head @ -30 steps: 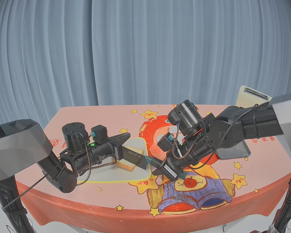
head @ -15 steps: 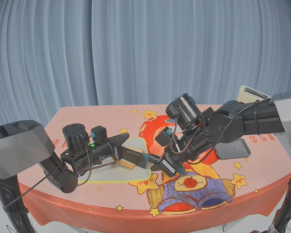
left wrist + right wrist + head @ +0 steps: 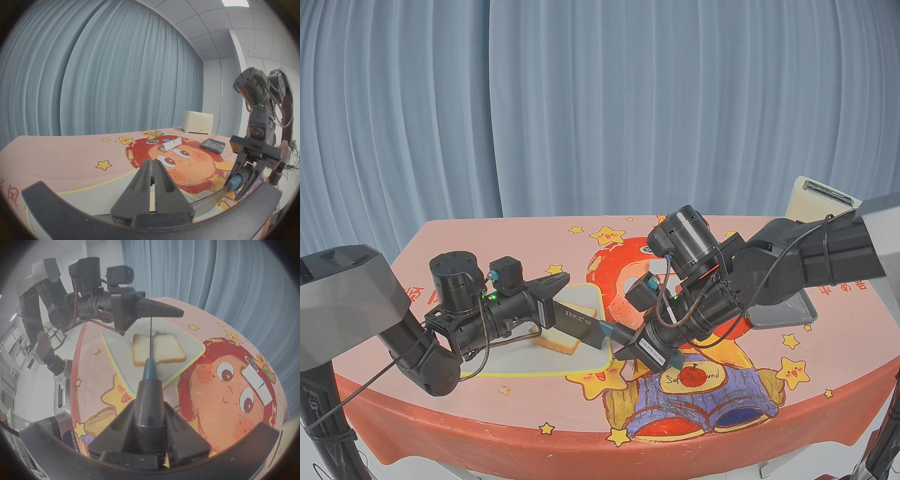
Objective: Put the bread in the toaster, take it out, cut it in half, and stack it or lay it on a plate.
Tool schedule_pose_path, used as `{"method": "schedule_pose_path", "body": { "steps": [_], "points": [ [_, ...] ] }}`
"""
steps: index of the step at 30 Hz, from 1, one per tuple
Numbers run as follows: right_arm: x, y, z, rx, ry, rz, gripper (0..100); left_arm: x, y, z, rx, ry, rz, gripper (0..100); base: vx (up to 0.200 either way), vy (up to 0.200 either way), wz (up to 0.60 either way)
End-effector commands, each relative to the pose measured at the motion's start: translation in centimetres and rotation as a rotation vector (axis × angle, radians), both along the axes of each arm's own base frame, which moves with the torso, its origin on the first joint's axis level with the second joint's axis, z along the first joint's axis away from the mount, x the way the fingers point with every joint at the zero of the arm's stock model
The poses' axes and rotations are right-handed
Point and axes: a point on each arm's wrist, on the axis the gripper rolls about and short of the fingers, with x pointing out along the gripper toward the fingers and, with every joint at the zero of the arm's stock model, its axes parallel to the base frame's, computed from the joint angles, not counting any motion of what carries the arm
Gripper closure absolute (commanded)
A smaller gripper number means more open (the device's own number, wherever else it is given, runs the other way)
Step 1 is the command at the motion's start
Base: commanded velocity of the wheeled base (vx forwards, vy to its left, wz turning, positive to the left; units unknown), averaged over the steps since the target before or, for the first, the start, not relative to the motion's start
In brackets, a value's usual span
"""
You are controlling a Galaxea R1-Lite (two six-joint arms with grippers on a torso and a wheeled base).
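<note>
A slice of bread [image 3: 562, 340] [image 3: 165, 347] lies on the white cutting board [image 3: 519, 359] [image 3: 118, 343]. A knife stands edge-down across the slice, its dark blade [image 3: 575, 315] [image 3: 209, 200] over the middle. My right gripper [image 3: 625, 340] [image 3: 150, 402] [image 3: 247, 175] is shut on the knife's teal handle [image 3: 149, 368] at the board's right edge. My left gripper [image 3: 559, 284] [image 3: 153, 175] [image 3: 168, 312] is shut, its fingers lying level over the far end of the blade and the bread. The cream toaster [image 3: 822, 200] [image 3: 197, 122] stands at the far right.
A grey tray [image 3: 794, 309] [image 3: 212, 145] lies right of my right arm, partly hidden by it. A white slip of paper [image 3: 170, 145] [image 3: 256, 385] lies on the printed tablecloth. A small crumb [image 3: 504, 390] sits in front of the board.
My right arm pushed the knife left along the bread half a second ago and has drawn it back right. The left arm has barely moved.
</note>
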Motion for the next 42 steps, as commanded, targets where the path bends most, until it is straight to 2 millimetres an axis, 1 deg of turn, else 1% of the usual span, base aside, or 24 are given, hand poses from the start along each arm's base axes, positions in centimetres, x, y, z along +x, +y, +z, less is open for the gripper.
{"method": "schedule_pose_path", "body": {
  "steps": [1,5,6,8,11,14,24,27,28,30,36,39,42],
  "points": [
    [0.0,0.0,-0.1,-0.009,0.004,0.000,100,-0.1,0.0,0.8,-0.005,-0.010,0.001,100,0.000,0.000,0.00],
    [0.3,0.6,1.1,0.017,-0.036,0.000,100,-0.3,0.2,-0.1,0.009,0.024,0.005,100,0.000,0.000,0.00],
    [0.3,0.6,1.1,0.017,-0.036,0.000,100,-0.3,0.2,-0.1,0.009,0.024,0.005,100,0.000,0.000,0.00],
    [0.5,1.0,2.0,0.034,-0.060,0.003,100,-0.3,0.4,-0.7,0.017,0.043,0.008,100,0.000,0.000,0.00],
    [0.5,1.2,2.5,0.038,-0.074,0.001,100,-0.1,0.4,-1.2,0.022,0.055,0.010,100,0.000,0.000,0.00],
    [0.4,1.1,2.1,0.028,-0.063,-0.004,100,-0.1,0.3,-1.2,0.021,0.054,0.008,100,0.000,0.000,0.00],
    [-0.2,0.2,-0.3,-0.028,-0.001,-0.010,100,0.0,0.3,-0.6,0.014,0.037,0.008,100,0.000,0.000,0.00],
    [-0.2,0.0,-0.7,-0.029,0.003,-0.012,100,0.1,0.2,-0.2,0.009,0.023,0.007,100,0.000,0.000,0.00],
    [-0.1,0.0,-0.7,-0.025,-0.002,-0.013,100,0.2,0.2,0.3,0.003,0.010,0.007,100,0.000,0.000,0.00],
    [0.0,0.0,-0.6,-0.017,-0.013,-0.016,100,0.1,0.2,0.8,-0.001,0.002,0.006,100,0.000,0.000,0.00],
    [0.3,0.4,1.0,0.015,-0.050,-0.016,100,-0.1,0.5,-0.1,0.014,0.041,0.013,100,0.000,0.000,0.00],
    [0.4,0.9,1.8,0.036,-0.075,-0.009,100,-0.5,0.6,-0.6,0.022,0.061,0.013,100,0.000,0.000,0.00],
    [0.4,1.1,1.7,0.037,-0.074,-0.006,100,-0.4,0.6,-0.7,0.022,0.059,0.013,100,0.000,0.000,0.00]
  ]
}}
